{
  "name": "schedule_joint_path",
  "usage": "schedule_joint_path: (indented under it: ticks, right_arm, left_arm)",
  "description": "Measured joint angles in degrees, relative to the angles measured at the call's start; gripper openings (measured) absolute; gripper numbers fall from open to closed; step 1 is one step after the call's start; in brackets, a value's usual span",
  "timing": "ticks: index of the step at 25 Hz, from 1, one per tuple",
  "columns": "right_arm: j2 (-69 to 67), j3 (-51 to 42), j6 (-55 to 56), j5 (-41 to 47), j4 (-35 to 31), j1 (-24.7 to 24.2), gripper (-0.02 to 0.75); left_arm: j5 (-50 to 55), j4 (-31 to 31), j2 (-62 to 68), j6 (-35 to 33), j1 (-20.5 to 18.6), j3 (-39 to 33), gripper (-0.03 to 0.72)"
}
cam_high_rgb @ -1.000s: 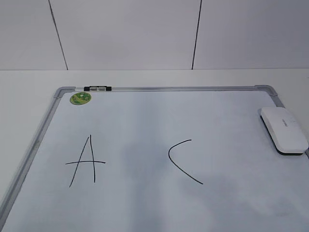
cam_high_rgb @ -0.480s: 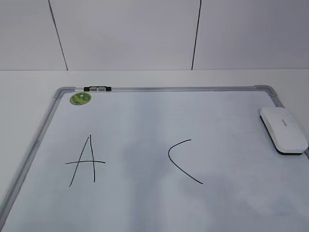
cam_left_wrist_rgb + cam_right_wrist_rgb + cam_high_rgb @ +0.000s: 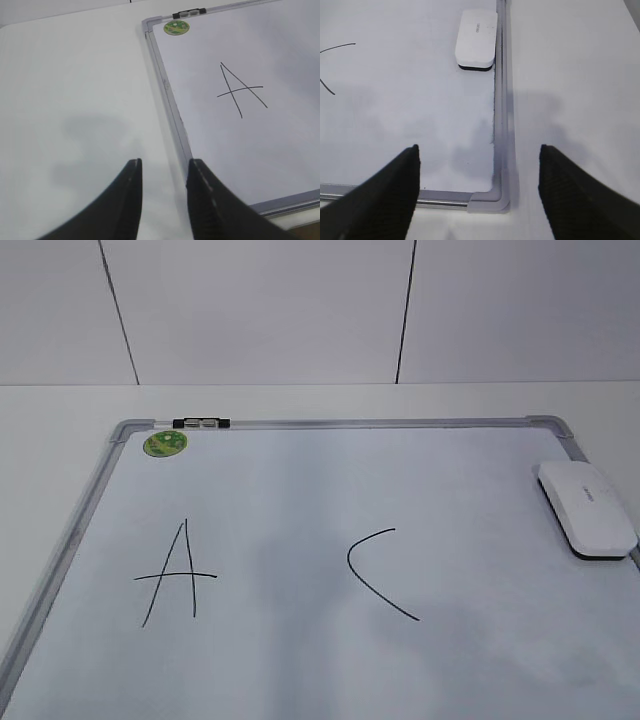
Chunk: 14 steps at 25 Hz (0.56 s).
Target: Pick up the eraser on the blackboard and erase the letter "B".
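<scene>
The blackboard (image 3: 300,500) is a white dry-erase board with a grey frame lying flat on the table. The white eraser (image 3: 586,507) lies on it by the right frame; it also shows in the right wrist view (image 3: 476,38). A black "A" (image 3: 176,573) and "C" (image 3: 375,573) are drawn on the board. No letter "B" shows; a faint smudged patch lies between them. My right gripper (image 3: 479,165) is open and empty above the board's near right corner. My left gripper (image 3: 163,170) is open and empty over the table beside the board's left frame (image 3: 170,100).
A small black-and-silver marker (image 3: 201,423) lies on the top frame near a round green sticker (image 3: 165,444). White table surface surrounds the board, with a white panelled wall behind. No arm shows in the exterior view.
The view has shifted very slightly; the eraser, letters and board stay in place.
</scene>
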<state>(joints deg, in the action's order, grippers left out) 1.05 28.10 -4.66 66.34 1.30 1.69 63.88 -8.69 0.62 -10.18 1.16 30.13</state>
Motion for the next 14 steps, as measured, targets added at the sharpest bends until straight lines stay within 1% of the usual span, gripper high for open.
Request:
schedule_joint_path:
  ticks: [14]
  right_arm:
    - [0.00,0.00,0.00,0.00,0.00,0.00,0.587]
  left_arm:
    - [0.00,0.20,0.00,0.00,0.00,0.00,0.239]
